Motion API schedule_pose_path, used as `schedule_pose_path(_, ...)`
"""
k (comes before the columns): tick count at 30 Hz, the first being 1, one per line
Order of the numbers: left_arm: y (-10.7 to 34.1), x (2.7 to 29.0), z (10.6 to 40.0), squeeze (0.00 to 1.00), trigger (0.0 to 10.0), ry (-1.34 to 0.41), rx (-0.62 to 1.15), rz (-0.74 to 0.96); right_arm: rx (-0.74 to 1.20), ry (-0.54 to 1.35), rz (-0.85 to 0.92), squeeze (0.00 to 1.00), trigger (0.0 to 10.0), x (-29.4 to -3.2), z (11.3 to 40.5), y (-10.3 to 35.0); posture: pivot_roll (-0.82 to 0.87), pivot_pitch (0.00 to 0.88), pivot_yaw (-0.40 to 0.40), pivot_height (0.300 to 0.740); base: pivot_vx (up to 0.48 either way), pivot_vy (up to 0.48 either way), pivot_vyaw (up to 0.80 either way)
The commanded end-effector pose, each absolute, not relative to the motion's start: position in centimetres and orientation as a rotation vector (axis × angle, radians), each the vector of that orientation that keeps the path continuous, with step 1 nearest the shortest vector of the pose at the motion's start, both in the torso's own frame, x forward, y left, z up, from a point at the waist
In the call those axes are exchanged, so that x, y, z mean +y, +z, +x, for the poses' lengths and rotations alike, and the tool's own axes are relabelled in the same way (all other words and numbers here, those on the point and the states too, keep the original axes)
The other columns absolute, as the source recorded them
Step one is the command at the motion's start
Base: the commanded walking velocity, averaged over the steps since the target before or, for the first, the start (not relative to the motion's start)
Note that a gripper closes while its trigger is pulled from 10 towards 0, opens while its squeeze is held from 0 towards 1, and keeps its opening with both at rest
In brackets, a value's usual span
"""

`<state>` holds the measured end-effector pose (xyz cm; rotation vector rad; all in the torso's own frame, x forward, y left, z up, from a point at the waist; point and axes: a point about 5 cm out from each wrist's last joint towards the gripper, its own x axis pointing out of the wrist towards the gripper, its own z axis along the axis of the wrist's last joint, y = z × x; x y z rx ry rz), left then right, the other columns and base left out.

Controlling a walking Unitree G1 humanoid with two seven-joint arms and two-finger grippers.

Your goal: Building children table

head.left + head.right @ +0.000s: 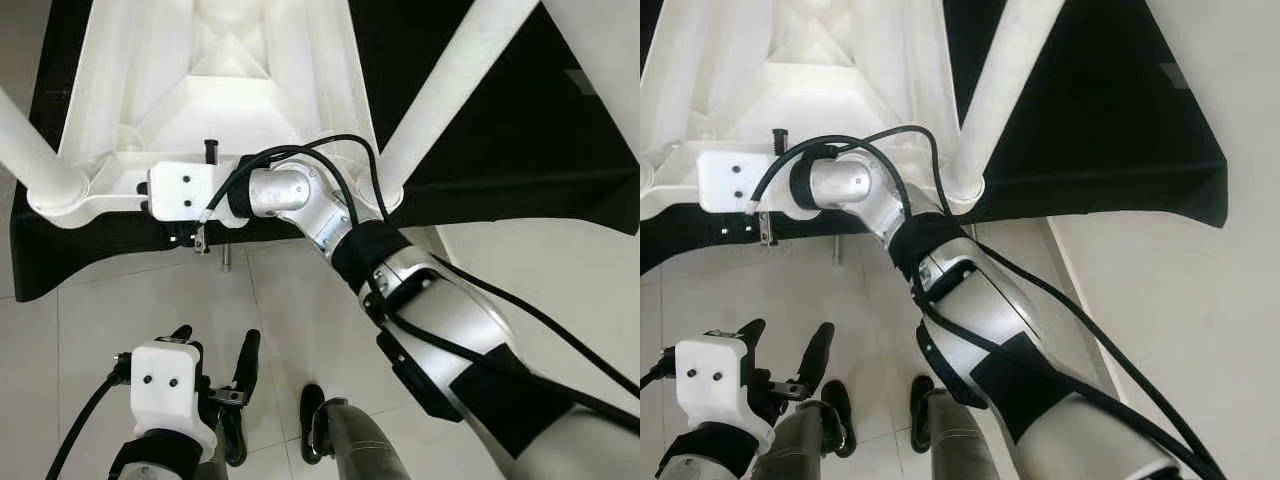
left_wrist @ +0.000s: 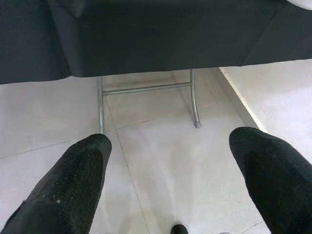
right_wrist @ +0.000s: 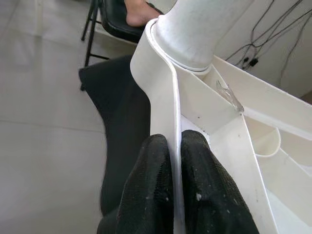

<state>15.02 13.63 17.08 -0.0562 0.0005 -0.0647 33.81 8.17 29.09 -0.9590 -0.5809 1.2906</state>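
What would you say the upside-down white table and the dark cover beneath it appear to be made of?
The white table looks like moulded plastic: smooth, slightly glossy, with thin ribbed walls on its underside; the right gripper pinches its thin rim. The dark cover looks like matte black fabric, since it drapes and hangs over the edge of a stand with metal legs.

Black-draped table [image 1: 520, 150] on pale tiled floor [image 1: 110, 320] — upturned white children table [image 1: 200, 90] lying on it
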Motion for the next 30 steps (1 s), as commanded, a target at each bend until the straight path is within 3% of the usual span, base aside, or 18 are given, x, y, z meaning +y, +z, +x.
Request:
schedule_pose_path(1, 16.6, 13.7, 14.7, 0.00, 10.0, -0.062, 0.031, -0.049, -0.820, 1.295, -0.945, 0.00, 10.0, 10.2, 31.5, 31.4, 0.07, 0.348, -0.172, 0.740, 0.000, 0.000, 0.00)
schedule_pose_path(3, 16.6, 13.7, 14.7, 0.00, 10.0, -0.062, 0.031, -0.048, -0.801, 1.282, -0.954, 0.00, 10.0, 10.1, 31.8, 31.2, 0.07, 0.347, -0.173, 0.740, 0.000, 0.000, 0.00)
schedule_pose_path(4, 16.6, 13.7, 14.7, 0.00, 10.0, -0.061, 0.030, -0.048, -0.794, 1.206, -0.958, 1.00, 10.0, 9.8, 32.4, 31.4, 0.07, 0.346, -0.172, 0.740, 0.000, 0.000, 0.00)
schedule_pose_path(5, 16.6, 13.7, 14.7, 0.00, 10.0, -0.061, 0.030, -0.048, -0.794, 1.206, -0.958, 1.00, 10.0, 9.8, 32.4, 31.4, 0.07, 0.346, -0.172, 0.740, 0.000, 0.000, 0.00)
schedule_pose_path(9, 16.6, 13.8, 15.0, 0.00, 10.0, -0.059, 0.027, -0.045, -0.823, 0.840, -1.060, 1.00, 10.0, 6.8, 35.3, 33.1, 0.05, 0.334, -0.163, 0.740, 0.000, 0.000, 0.00)
schedule_pose_path(12, 16.5, 13.9, 15.2, 0.00, 10.0, -0.060, 0.025, -0.043, -0.797, 0.746, -1.121, 1.00, 10.0, 5.1, 36.5, 33.1, 0.05, 0.329, -0.157, 0.740, 0.000, 0.000, 0.00)
schedule_pose_path(16, 16.4, 14.0, 15.4, 0.00, 10.0, -0.062, 0.023, -0.040, -0.705, 0.785, -1.119, 1.00, 10.0, 3.1, 37.4, 32.2, 0.03, 0.320, -0.149, 0.740, 0.000, 0.000, 0.00)
schedule_pose_path(17, 16.4, 14.1, 15.7, 0.00, 10.0, -0.065, 0.022, -0.038, -0.586, 0.900, -1.017, 0.00, 10.0, 1.7, 37.8, 31.2, 0.03, 0.311, -0.143, 0.740, 0.000, 0.000, 0.00)
schedule_pose_path(18, 16.3, 14.2, 15.8, 0.00, 10.0, -0.067, 0.021, -0.037, -0.500, 0.998, -0.875, 0.00, 10.0, 0.4, 37.9, 30.6, 0.02, 0.305, -0.141, 0.740, 0.000, 0.000, 0.00)
schedule_pose_path(19, 16.3, 14.2, 15.8, 0.00, 10.0, -0.067, 0.021, -0.037, -0.500, 0.998, -0.875, 0.00, 10.0, 0.4, 37.9, 30.6, 0.02, 0.305, -0.141, 0.740, 0.000, 0.000, 0.00)
schedule_pose_path(21, 16.2, 14.5, 16.2, 0.00, 10.0, -0.070, 0.016, -0.030, -0.436, 1.101, -0.597, 0.00, 10.0, -1.3, 37.9, 30.7, 0.02, 0.291, -0.139, 0.740, 0.000, 0.000, 0.00)
schedule_pose_path(28, 16.2, 14.9, 16.9, 0.00, 10.0, -0.069, 0.002, -0.003, -0.433, 1.052, -0.288, 0.00, 10.0, -2.6, 38.1, 32.0, 0.01, 0.258, -0.138, 0.740, 0.000, 0.000, 0.00)
schedule_pose_path(30, 16.2, 15.4, 17.9, 0.00, 10.0, -0.065, -0.016, 0.040, -0.501, 0.927, -0.090, 0.00, 10.0, -3.9, 37.6, 32.0, 0.01, 0.209, -0.127, 0.740, 0.000, 0.000, 0.00)
